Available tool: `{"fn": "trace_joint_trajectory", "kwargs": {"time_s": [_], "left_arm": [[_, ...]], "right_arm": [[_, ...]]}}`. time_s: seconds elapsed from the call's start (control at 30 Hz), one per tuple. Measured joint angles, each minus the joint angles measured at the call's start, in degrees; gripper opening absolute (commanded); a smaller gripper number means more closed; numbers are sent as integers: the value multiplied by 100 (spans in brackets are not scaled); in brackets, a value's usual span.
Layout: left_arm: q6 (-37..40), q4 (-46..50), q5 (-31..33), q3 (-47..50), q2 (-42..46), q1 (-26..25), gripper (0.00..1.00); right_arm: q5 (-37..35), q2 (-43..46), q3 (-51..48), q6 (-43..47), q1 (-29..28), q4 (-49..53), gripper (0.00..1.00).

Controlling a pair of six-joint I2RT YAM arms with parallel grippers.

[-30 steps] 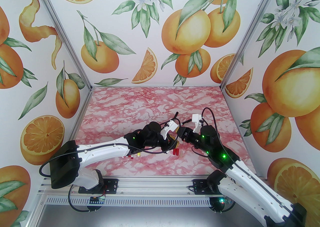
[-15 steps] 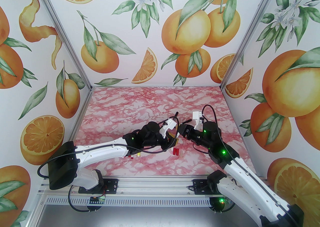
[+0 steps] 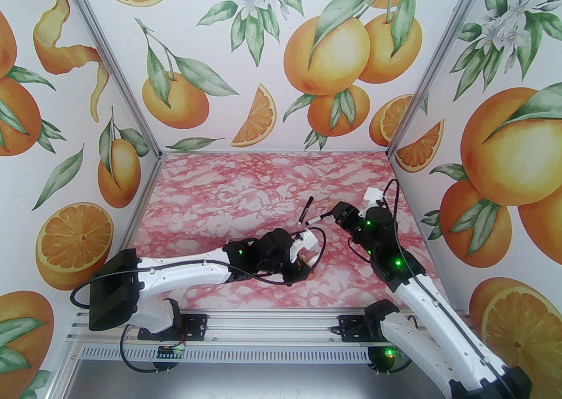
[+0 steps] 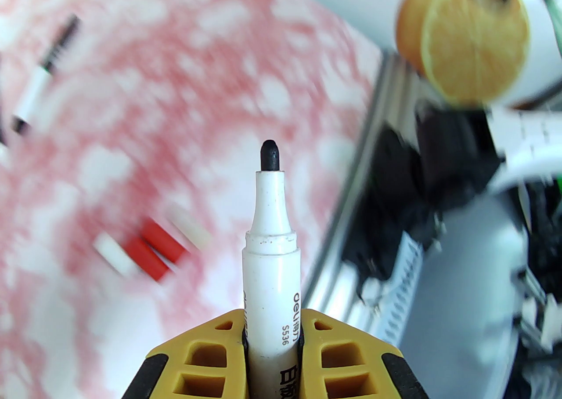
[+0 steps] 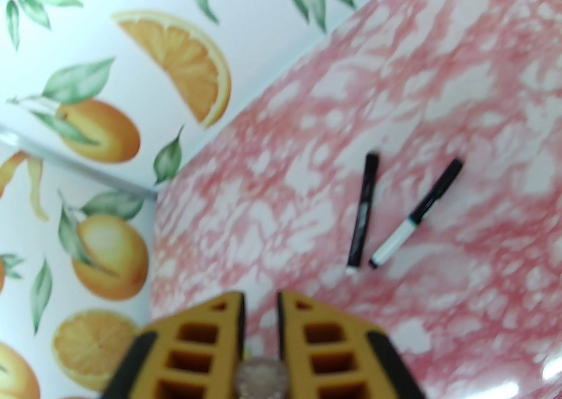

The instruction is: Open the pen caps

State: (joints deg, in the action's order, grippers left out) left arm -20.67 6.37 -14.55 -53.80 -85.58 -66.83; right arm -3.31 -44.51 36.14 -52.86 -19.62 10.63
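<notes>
Left hand (image 4: 272, 318): clamped tight on the white plastic marker barrel with black printed text (image 4: 272, 265). Its black felt tip (image 4: 269, 155) is bare and points away from the wrist, low over the pink-and-white marbled worktop (image 3: 246, 186).
Right hand (image 5: 261, 300): closed to a narrow slit, with a small round greyish piece (image 5: 261, 377) pinched deep between the yellow pads (likely a pulled-off cap seen end-on, by my reading). It hangs over the worktop's far right part.
Loose pen caps: two short red plastic caps (image 4: 153, 248) lie side by side on the worktop, with short white caps (image 4: 112, 254) flanking them.
Pens waiting: a slim all-dark pen (image 5: 362, 212) and a white pen with a long black end (image 5: 415, 212) lie near each other, just beside the right hand in the top view.
Risk, bare tip: a low sweep could drag ink across the worktop.
Risk, loose caps: setting the marker down carelessly could knock the caps rolling.
Risk, right hand: releasing from this height may let the piece bounce away.
Hard to make out: the caps are motion-blurred, so whether they touch is unclear. In the top view the left hand (image 3: 304, 267) is largely covered by its own wrist.
</notes>
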Motion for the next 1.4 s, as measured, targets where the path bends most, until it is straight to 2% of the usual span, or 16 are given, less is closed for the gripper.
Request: {"fn": "trace_joint_trajectory", "kwargs": {"time_s": [0.17,0.4,0.57,0.7,0.8,0.9,1.1,1.4], "left_arm": [[-39,0,-26,15,61,48,0],[-199,-125,-153,382,734,431,0],[-339,-306,-297,686,1180,920,0],[-348,-380,-398,789,1366,1082,0],[-328,-356,-577,1102,1880,1344,0],[-286,-310,-640,1200,2380,1519,0],[-205,-258,-750,1399,2975,1620,0],[-103,-101,-885,1589,3101,1631,1]], "right_arm": [[-210,-9,31,192,0,-17,9],[116,111,-63,780,-96,525,13],[133,341,-219,1126,-428,1338,14],[13,361,-299,1246,-715,1790,14],[-90,367,-782,1213,-1261,1860,14],[-168,297,-1244,1128,-1469,2076,14],[-232,284,-1600,960,-1523,2179,14],[-227,-70,-1650,874,-1617,2092,16]]}}
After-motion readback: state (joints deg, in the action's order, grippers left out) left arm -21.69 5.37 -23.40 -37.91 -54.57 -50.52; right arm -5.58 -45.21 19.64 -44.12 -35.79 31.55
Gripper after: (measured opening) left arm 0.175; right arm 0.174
